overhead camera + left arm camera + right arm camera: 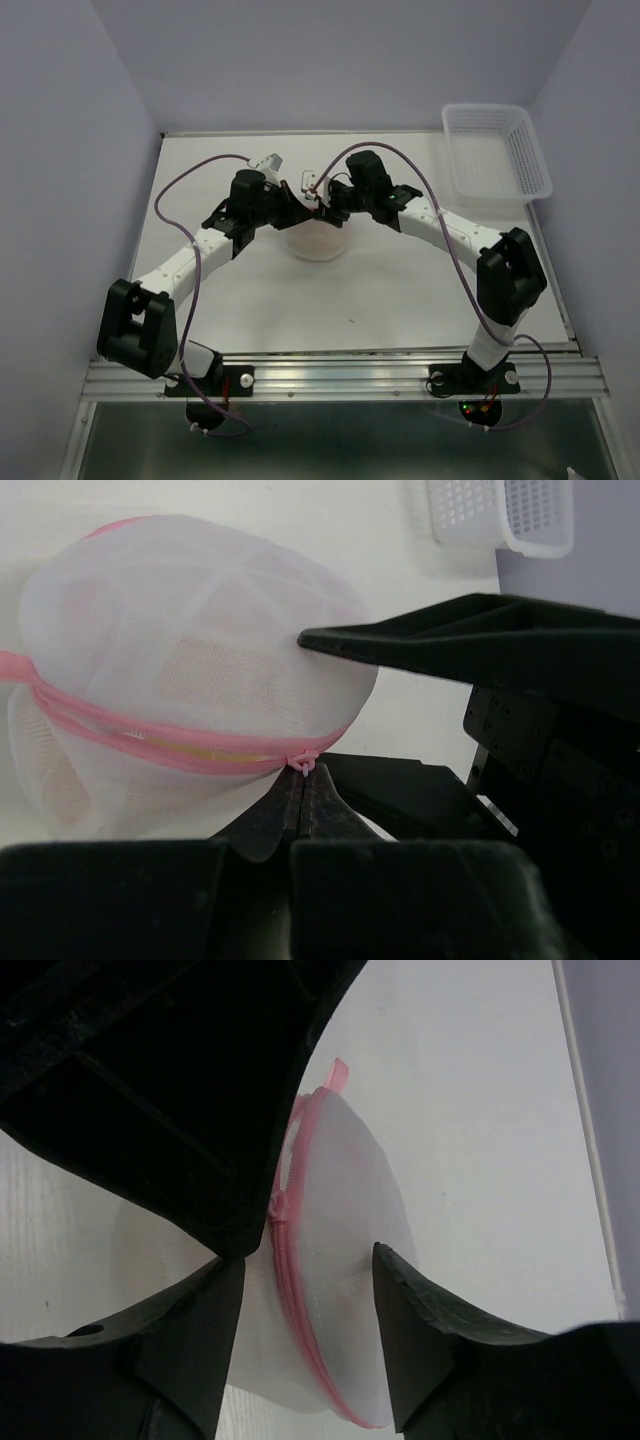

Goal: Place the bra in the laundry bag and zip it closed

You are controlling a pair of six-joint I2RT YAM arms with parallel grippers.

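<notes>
Top external view shows a white slotted basket (pixel 497 152) in the far right corner of the tabletop (pixel 400 300), well apart from everything else. Near the middle of the tabletop, toward its far edge, the left arm (pixel 180 265) and the right arm (pixel 450 228) meet over the laundry bag (pixel 318 242). Their black wrists hide the bag's far side from above.

From the left wrist, the bag is a round mesh clamshell. Its pink zipper (pixel 150 742) is open along the stretch that shows. The left jaws are together, pinched on the small pink zipper pull (pixel 303 765). One black finger (pixel 420 645) of the right arm crosses in front, with its tip touching the mesh. A beige patch showing through the mesh looks like the bra (pixel 215 675), which is inside the bag.

From the right wrist, the right jaws stand apart, one on each side of the bag's zipped edge. Whether they press the mesh I cannot tell. The left arm's black body blocks the upper left of that view.
</notes>
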